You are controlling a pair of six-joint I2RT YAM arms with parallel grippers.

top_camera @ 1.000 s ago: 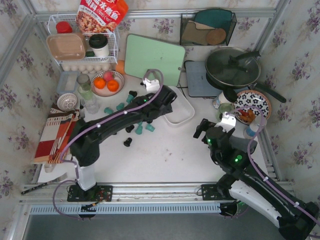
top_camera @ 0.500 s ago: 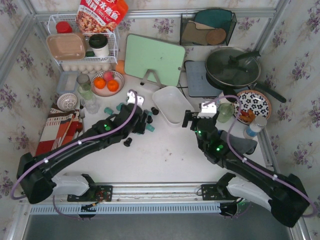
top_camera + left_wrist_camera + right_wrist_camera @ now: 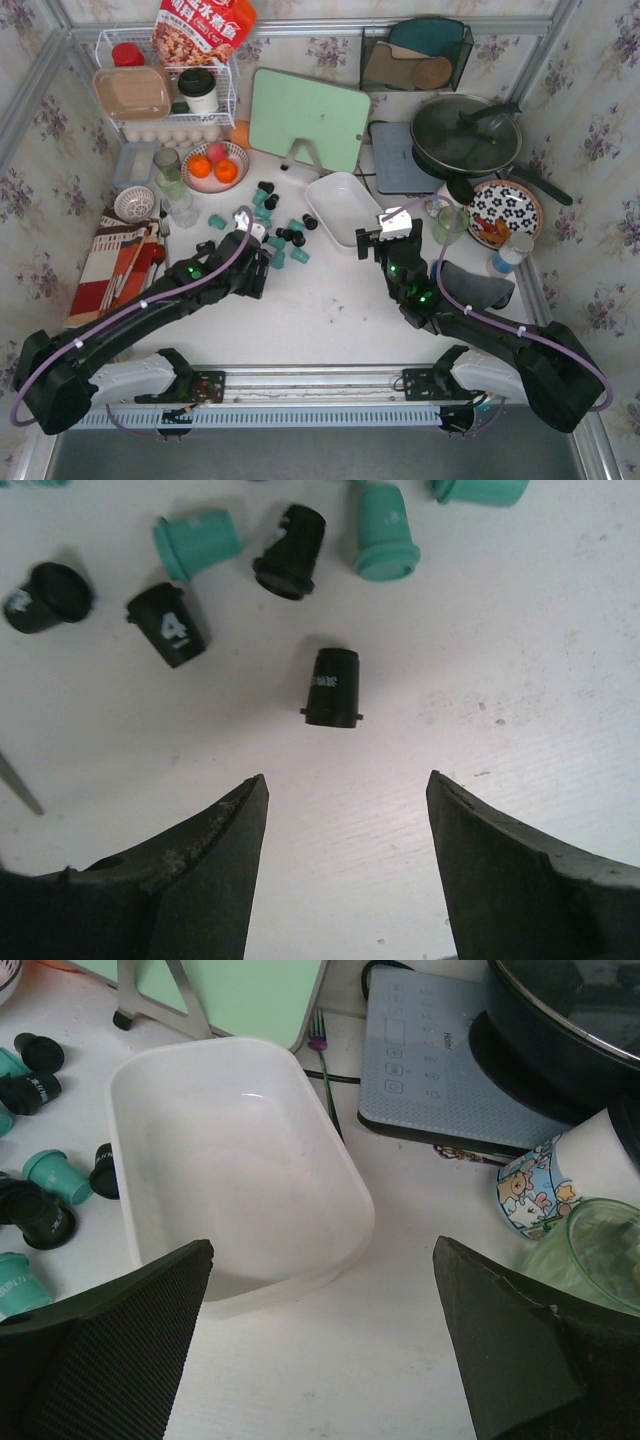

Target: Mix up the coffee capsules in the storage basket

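Note:
Teal and black coffee capsules [image 3: 278,258] lie scattered on the white table, left of the storage basket [image 3: 342,208]. The basket is a white tub and its inside [image 3: 230,1160] is empty. My left gripper [image 3: 258,270] hangs over the near edge of the scatter. In the left wrist view it [image 3: 347,778] is open with nothing between its jaws. One black capsule [image 3: 332,688] lies on its side just ahead of it, with more capsules [image 3: 386,535] beyond. My right gripper [image 3: 368,243] is wide open at the basket's near right corner [image 3: 322,1248], not touching it.
A green cutting board [image 3: 308,117] stands behind the basket. A pan [image 3: 465,135] sits on a grey cooker [image 3: 400,160] at back right. A glass [image 3: 450,220] and a flowered plate [image 3: 505,210] are to the right. A fruit bowl [image 3: 215,165] and a wire rack [image 3: 165,95] are back left.
My left gripper has pulled back from over the basket to the near-left, down over the capsules. The right gripper has moved forward and left, up to the basket.

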